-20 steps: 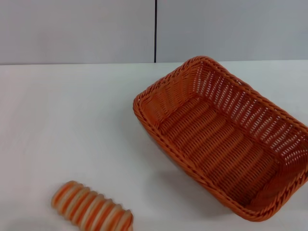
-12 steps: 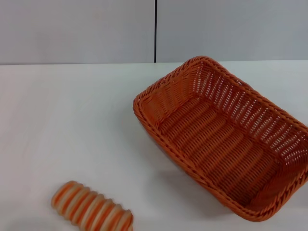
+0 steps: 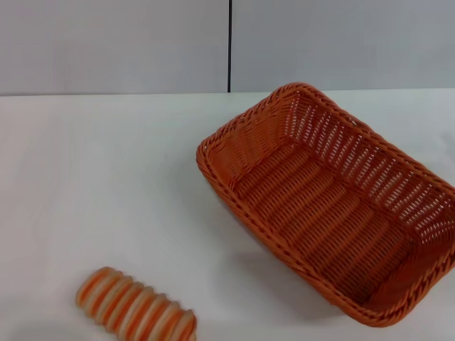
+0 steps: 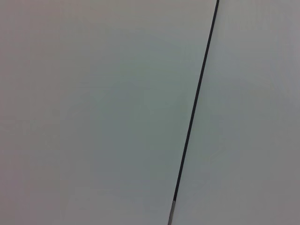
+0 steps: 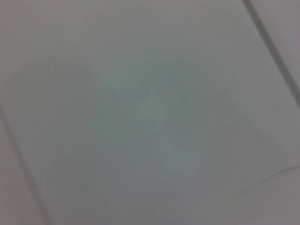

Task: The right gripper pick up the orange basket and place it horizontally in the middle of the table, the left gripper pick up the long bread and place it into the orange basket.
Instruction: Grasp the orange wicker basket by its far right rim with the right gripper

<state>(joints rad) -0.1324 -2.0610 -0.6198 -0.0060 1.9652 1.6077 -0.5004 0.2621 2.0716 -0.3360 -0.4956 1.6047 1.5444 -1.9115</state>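
The orange basket lies on the white table at the right in the head view, turned diagonally, its long axis running from the far middle to the near right. It is empty. The long bread, striped orange and cream, lies at the near left of the table, well apart from the basket. Neither gripper shows in any view. Both wrist views show only a pale grey panelled surface with a dark seam.
A grey wall with a vertical dark seam stands behind the table's far edge. Bare white tabletop stretches between the bread and the basket and across the far left.
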